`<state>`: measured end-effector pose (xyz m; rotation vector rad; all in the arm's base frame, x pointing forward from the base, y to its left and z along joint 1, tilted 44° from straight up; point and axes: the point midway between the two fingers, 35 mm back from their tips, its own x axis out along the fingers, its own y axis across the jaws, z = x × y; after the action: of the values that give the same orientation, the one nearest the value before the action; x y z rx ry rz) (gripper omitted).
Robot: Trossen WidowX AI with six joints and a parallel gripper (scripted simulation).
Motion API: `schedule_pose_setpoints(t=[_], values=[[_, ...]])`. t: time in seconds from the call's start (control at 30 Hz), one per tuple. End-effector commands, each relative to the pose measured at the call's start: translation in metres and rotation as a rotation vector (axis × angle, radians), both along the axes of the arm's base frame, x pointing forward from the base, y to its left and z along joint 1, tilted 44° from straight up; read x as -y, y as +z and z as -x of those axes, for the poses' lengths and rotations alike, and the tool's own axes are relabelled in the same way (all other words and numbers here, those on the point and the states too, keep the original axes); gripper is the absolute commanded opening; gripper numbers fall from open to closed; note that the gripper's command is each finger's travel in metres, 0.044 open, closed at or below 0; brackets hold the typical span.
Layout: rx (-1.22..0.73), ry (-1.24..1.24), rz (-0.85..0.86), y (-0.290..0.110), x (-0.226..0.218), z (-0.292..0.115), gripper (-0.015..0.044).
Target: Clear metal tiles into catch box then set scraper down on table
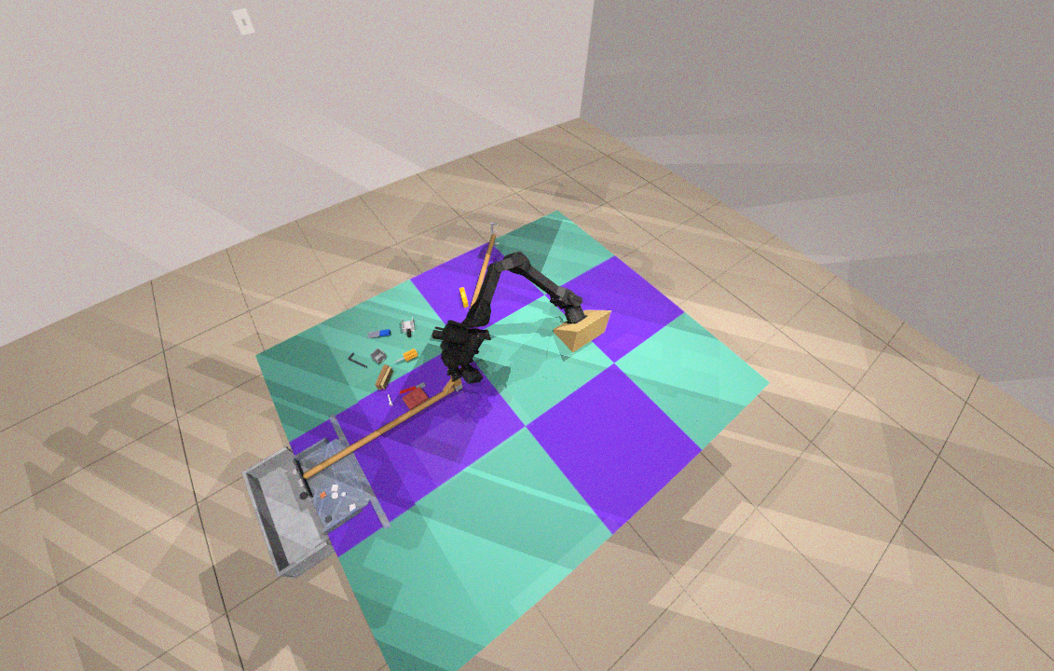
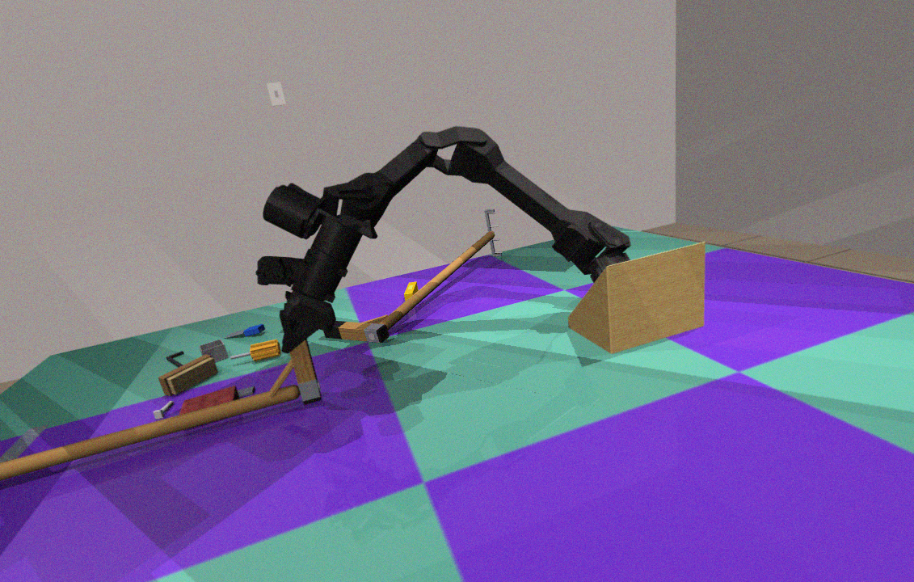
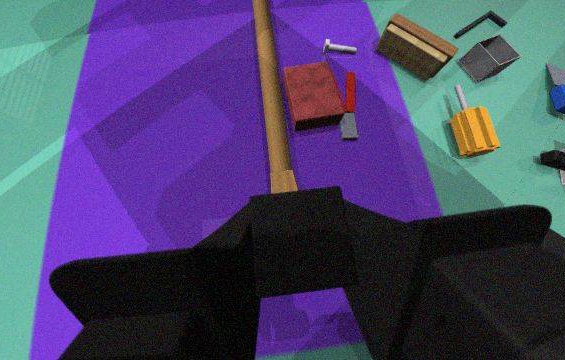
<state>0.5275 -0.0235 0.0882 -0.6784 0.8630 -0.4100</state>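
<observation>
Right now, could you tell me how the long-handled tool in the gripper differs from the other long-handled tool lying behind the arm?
The long scraper is clamped in the gripper by its upright wooden grip; the second pole tool is untouched. The long scraper's shaft runs toward the steel bench plate and catch box; the second pole tool slopes away, its far end raised. Both have long wooden shafts.

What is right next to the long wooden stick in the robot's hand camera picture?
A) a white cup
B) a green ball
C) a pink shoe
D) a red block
D: in the wrist view a red block lies just right of the long scraper, whose near end the gripper holds with its jaws shut on it.
</observation>
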Motion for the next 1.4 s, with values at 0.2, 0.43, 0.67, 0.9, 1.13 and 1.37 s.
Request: schedule_pose_setpoints(t=[0.2,0.43,0.67,0.9,1.13,1.37], values=[[0.0,0.0,0.0,0.0,0.0,0.0,0.0],[0.003,0.003,0.0,0.0,0.0,-0.001,0.0],[0.003,0.004,0.0,0.002,-0.002,0.005,0.0],[0.002,0.004,-0.001,0.004,-0.005,0.015,0.0],[0.002,0.005,-0.001,0.006,-0.007,0.025,0.0],[0.002,0.005,-0.002,0.008,-0.009,0.035,0.0]])
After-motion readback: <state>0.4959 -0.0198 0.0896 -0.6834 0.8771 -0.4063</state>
